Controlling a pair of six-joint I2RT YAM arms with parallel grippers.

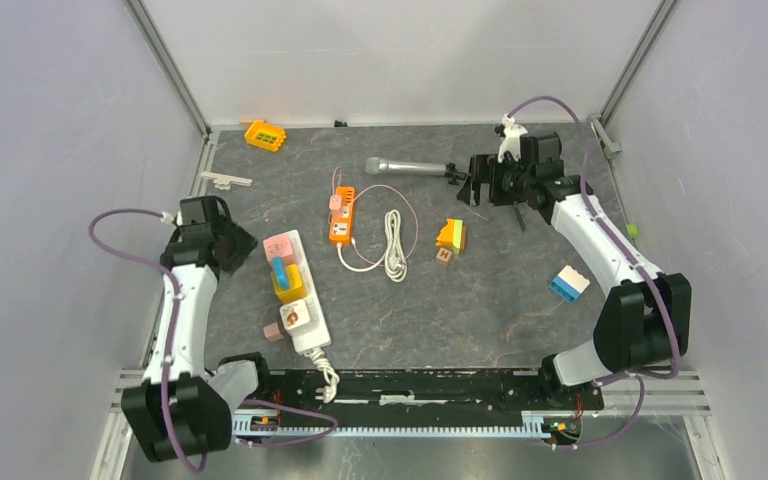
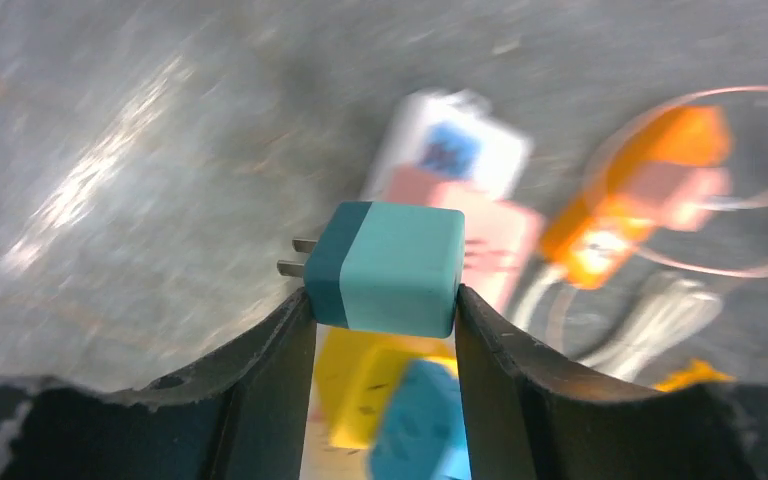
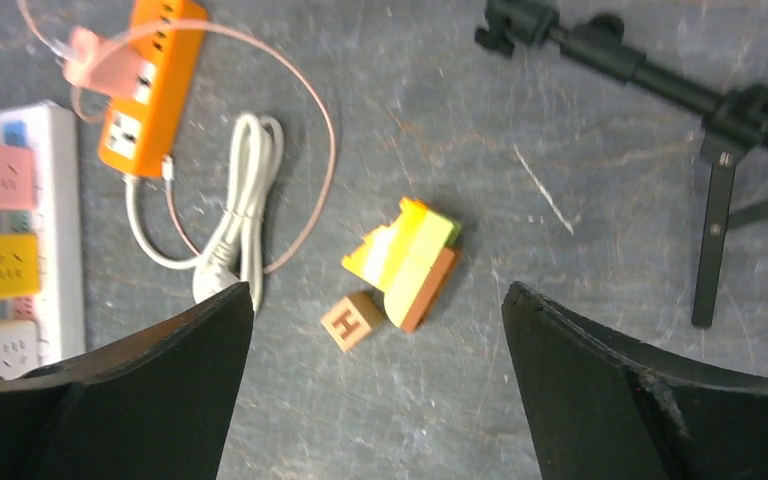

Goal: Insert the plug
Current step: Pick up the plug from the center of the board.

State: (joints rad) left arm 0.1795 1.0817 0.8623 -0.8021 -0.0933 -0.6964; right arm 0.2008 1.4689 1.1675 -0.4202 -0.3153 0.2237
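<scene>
A teal two-tone plug [image 2: 395, 265] with two metal prongs pointing left is clamped between the fingers of my left gripper [image 2: 385, 300]. It hangs above the white power strip [image 2: 505, 140], which carries a pink adapter [image 1: 283, 246], a yellow adapter [image 2: 360, 390] with a blue plug [image 2: 420, 430] on it, and a white adapter [image 1: 298, 317]. In the top view my left gripper [image 1: 235, 247] sits just left of the strip [image 1: 312, 330]; the teal plug is hidden there. An orange power strip [image 1: 341, 215] lies further back. My right gripper [image 1: 488, 188] is open at the back right.
A microphone [image 1: 405, 167] on a small black tripod [image 3: 720, 150] lies at the back. A coiled white cable [image 1: 393, 245], a stack of coloured blocks [image 3: 410, 260], an H cube [image 3: 352, 321], a blue-white brick [image 1: 569, 283] and an orange brick [image 1: 265, 135] are scattered around.
</scene>
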